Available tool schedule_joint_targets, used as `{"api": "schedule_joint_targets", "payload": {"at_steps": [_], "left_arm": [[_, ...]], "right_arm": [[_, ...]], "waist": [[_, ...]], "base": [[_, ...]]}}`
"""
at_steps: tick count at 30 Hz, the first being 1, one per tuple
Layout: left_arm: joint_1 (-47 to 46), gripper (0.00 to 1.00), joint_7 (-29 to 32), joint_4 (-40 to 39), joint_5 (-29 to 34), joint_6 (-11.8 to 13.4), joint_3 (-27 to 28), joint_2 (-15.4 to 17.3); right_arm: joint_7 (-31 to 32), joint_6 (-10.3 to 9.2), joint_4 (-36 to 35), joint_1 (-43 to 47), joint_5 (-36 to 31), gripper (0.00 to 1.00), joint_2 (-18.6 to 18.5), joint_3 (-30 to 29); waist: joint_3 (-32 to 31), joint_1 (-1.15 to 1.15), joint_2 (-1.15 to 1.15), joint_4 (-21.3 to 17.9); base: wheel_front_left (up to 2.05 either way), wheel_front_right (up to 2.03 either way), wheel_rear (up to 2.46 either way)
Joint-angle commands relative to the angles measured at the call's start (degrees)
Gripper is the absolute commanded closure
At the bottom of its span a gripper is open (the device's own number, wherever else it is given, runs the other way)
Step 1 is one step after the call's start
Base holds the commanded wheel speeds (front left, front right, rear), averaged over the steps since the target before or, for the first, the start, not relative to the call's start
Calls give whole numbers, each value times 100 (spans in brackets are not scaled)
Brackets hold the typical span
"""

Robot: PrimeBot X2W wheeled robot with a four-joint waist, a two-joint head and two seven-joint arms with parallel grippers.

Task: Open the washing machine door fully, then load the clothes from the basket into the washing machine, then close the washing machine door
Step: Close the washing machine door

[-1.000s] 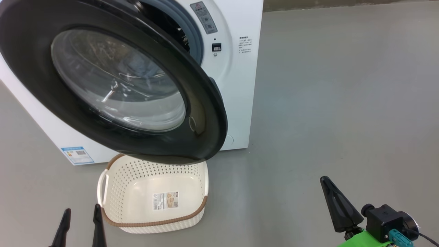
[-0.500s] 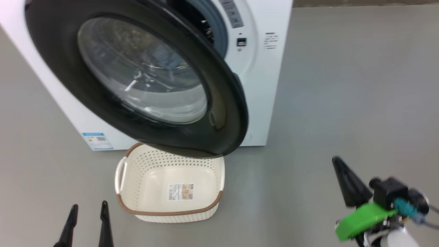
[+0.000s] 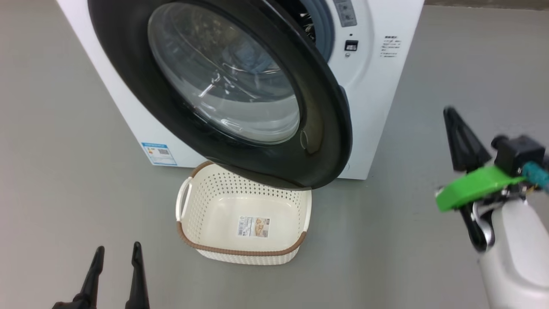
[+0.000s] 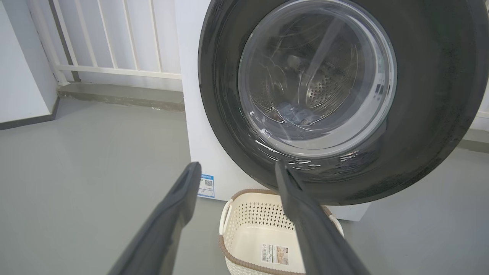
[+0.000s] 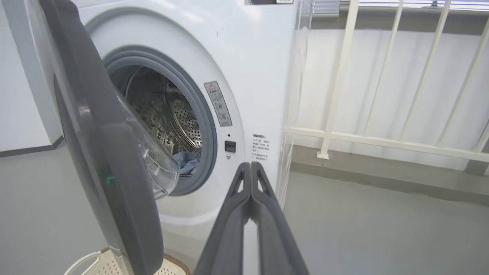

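The white washing machine [image 3: 377,98] stands with its black, glass-centred washing machine door [image 3: 326,128] swung partly open over the far end of the basket [image 3: 240,251]. The cream basket sits on the floor and holds nothing but a paper label. Blue clothes [image 5: 187,162] lie in the steel drum and also show through the door glass [image 4: 296,114]. My left gripper [image 3: 118,248] is open, low at the left, short of the basket [image 4: 229,229] and door [image 4: 431,95]. My right gripper [image 3: 450,112] is shut and empty, to the right of the door's free edge [image 5: 126,198], pointing at the machine's front [image 5: 259,57].
Grey floor [image 3: 429,240] spreads in front of and to the right of the machine. A white railing [image 5: 344,76] on a low grey kerb runs behind it, and a white wall [image 4: 23,76] closes the left side.
The head camera has turned, sliding the machine and basket rightward in the picture. My right gripper has risen and moved forward toward the machine's front. The left gripper has stayed low and open.
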Motion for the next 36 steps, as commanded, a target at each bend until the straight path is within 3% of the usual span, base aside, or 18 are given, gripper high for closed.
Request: {"api": "schedule_joint_targets", "payload": {"at_steps": [1,5,10,14,18,23,28,36], "left_arm": [[-292,0,-83,-99,-26,-26,211,44],[-329,0,-107,-72,-24,-12,240,23],[-364,0,-131,-84,-10,-6,284,15],[-394,0,-144,-103,2,-4,319,9],[-432,0,-154,-105,14,-9,338,-19],[-486,0,-162,-81,32,-40,343,-68],[-501,0,-166,-58,59,-60,346,-105],[-537,0,-169,-58,115,-101,372,-166]], "right_arm": [[-92,9,-188,-392,18,100,-7,106],[-148,9,-592,-884,-28,100,40,212],[-37,9,-1610,-1247,-115,100,188,537],[344,9,-2415,-1272,-110,100,310,1016],[796,9,-2758,-1122,24,100,355,1565],[1235,9,-2526,-835,302,100,334,2194],[1411,9,-2085,-669,506,100,308,2465],[1315,9,-1032,-819,709,100,150,2911]], "waist": [[72,0,0,85],[130,0,0,119],[170,0,0,139],[216,0,0,142],[254,0,0,163],[271,0,0,227],[277,0,0,276],[366,0,0,310]], "base": [[0,0,0],[0,0,0],[0,0,0],[0,0,0],[0,0,0],[0,0,0],[0,0,0],[0,0,0]]}}
